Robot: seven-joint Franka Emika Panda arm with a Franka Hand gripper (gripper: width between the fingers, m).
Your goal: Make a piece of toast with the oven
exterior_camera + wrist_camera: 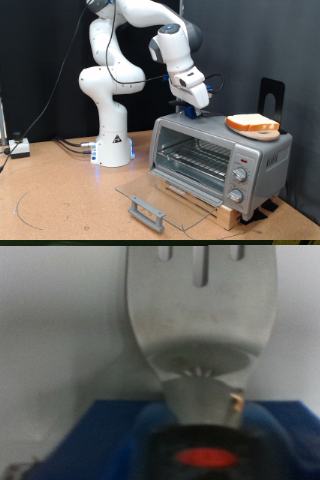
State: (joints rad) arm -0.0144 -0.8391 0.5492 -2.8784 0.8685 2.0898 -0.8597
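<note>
The silver toaster oven (262, 160) stands on a slatted wooden base, its glass door (150, 188) folded down flat and its wire rack (195, 158) bare. The piece of toast (252, 123) lies on a round light-wood plate (268, 136) on the oven's roof, towards the exterior view's right. My gripper (192, 108) hangs just above the roof's left end, left of the toast. It is closing on a spatula whose slotted metal blade (200, 310) and blue-and-black handle (120, 435) fill the wrist view, over a pale grey surface.
The arm's white base (113, 140) stands left of the oven, with cables (70, 146) trailing left across the brown table. A black bracket (272, 95) rises behind the oven at right. The door handle (145, 212) juts towards the table's front.
</note>
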